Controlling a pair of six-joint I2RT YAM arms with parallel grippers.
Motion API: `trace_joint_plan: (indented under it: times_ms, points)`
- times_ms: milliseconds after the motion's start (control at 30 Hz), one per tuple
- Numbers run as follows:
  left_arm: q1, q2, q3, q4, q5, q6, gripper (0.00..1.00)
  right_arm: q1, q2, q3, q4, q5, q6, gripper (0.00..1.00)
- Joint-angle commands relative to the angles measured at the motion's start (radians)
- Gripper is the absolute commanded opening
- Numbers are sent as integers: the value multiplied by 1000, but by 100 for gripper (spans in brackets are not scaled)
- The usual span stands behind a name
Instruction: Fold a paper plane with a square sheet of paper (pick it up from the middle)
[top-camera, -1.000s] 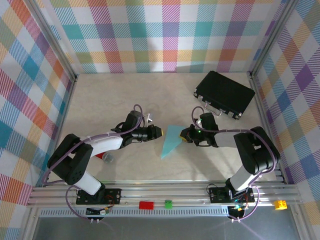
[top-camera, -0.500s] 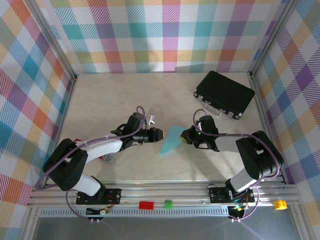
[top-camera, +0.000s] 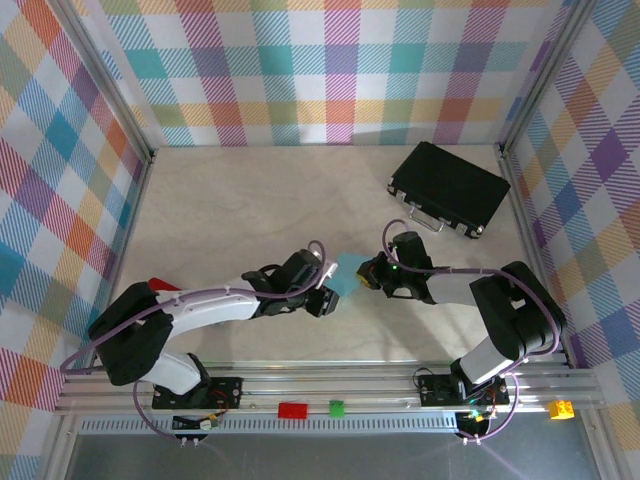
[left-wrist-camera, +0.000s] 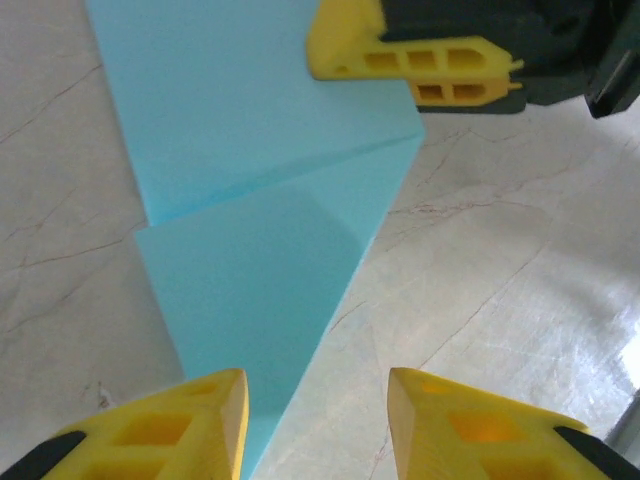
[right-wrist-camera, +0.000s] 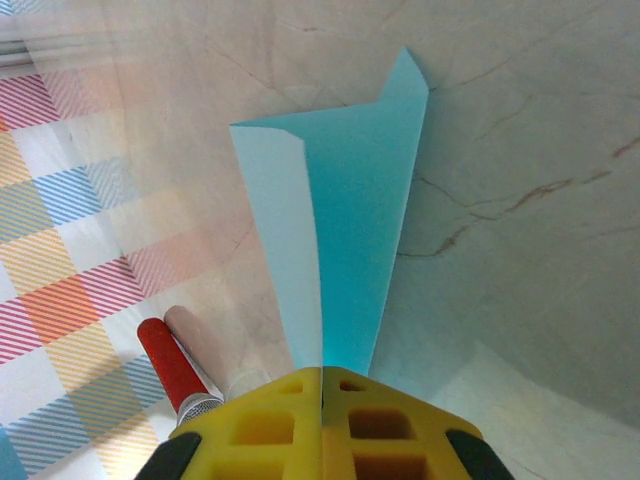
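Presently, mid-fold, the right fingers (right-wrist-camera: 270, 425) are clenched on the right edge of the part-folded square sheet of paper (top-camera: 345, 275) at mid-worktop (top-camera: 230, 210), while the left fingers (left-wrist-camera: 170, 425), released, stand about its narrow tip, which they probably must pinch next.

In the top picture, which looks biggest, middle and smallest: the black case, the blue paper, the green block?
Biggest: black case.
Middle: blue paper, partly hidden.
Smallest: green block.
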Motion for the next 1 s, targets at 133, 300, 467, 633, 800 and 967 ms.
trace_joint_plan:
  times_ms: [133, 300, 467, 633, 800, 967]
  points:
    - [-105, 132, 107, -131, -221, 101, 43, 10, 3, 32, 0, 5, 16, 0]
    - [-152, 208, 157, -196, -366, 99, 43, 11, -3, 32, -5, 9, 17, 0]
    - [-166, 222, 158, -183, -418, 92, 43, 11, -2, 35, -6, 7, 18, 0]
    - [-180, 237, 155, -171, -450, 96, 43, 11, 2, 38, -1, 3, 20, 0]
    - [-191, 242, 159, -172, -463, 104, 42, 11, 2, 36, -1, 1, 21, 0]
    - [-192, 254, 161, -133, -483, 107, 42, 11, 2, 37, 0, 0, 23, 0]
